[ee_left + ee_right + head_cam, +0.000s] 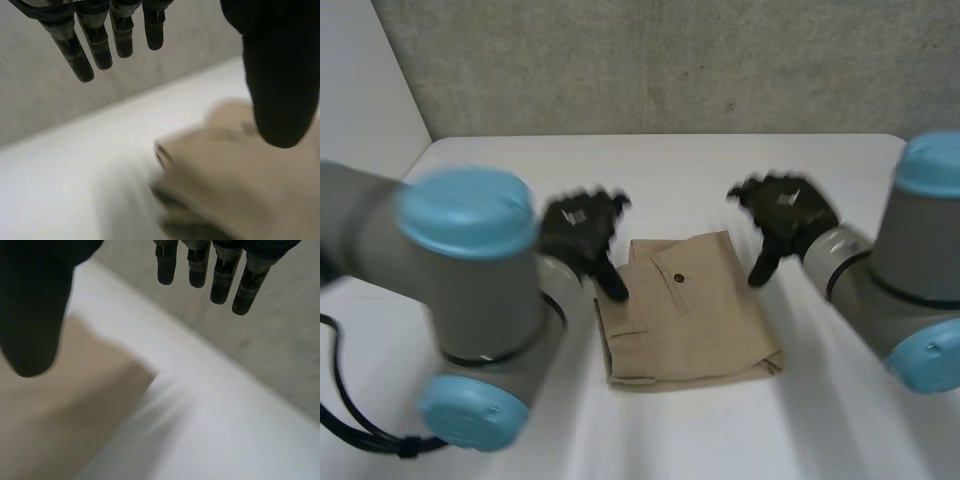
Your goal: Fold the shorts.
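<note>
The shorts [685, 310] lie folded in the middle of the table [840, 440]. My left robot hand [578, 232] is at their ten o'clock corner and my right robot hand [788, 215] at two o'clock. Both have straight fingers, thumb apart, holding nothing.

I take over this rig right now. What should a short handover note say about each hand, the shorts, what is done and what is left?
Left hand: open, fingers straight, holding nothing, at the far left corner of the shorts.
Right hand: open, holding nothing, beside the far right corner.
Shorts: flat on the table between the hands, folded into a compact rectangle, pocket button on top.
Done: the folding looks made.
Left: perhaps one more fold or some smoothing; otherwise move the hands away.
</note>
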Robot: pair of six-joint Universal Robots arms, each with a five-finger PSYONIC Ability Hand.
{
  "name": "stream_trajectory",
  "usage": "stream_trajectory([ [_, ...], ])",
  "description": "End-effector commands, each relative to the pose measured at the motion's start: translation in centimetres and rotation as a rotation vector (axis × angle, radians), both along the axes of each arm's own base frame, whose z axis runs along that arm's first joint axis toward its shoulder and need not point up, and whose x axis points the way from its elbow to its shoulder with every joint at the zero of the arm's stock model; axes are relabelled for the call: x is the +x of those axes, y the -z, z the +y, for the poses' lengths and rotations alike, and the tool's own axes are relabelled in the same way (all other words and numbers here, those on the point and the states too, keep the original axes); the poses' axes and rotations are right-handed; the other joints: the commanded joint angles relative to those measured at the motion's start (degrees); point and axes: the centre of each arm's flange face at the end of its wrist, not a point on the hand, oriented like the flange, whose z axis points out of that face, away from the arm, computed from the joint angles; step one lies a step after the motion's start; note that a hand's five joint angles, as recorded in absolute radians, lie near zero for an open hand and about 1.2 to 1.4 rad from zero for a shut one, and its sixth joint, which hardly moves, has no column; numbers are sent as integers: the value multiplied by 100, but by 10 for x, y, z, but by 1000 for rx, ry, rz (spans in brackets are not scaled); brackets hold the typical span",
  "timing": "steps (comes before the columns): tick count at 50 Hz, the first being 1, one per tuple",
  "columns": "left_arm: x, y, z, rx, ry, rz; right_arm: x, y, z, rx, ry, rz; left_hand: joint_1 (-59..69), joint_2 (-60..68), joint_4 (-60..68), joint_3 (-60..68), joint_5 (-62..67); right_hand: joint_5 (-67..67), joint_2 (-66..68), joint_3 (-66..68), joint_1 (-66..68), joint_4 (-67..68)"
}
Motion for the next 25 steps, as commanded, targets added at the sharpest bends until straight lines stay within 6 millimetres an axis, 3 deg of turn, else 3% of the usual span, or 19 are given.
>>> stream_trajectory([
  [1,61,-113,-17,-189,-109,149,-32,-103,10,-229,178,-221,315,152,146,99,168,-377,-213,-152,139,-341],
  [5,87,-138,-25,-172,-110,148,-53,-126,11,-253,249,-227,282,119,112,66,135,-377,-213,-152,139,-341],
  [9,105,-140,-30,-99,-128,133,-59,-132,14,-205,265,-212,198,35,28,-18,50,-377,-213,-152,139,-341],
  [25,109,-130,-32,-55,-129,122,-55,-129,21,-155,228,-191,-223,-386,-393,-439,-370,-377,-213,-152,139,-341],
])
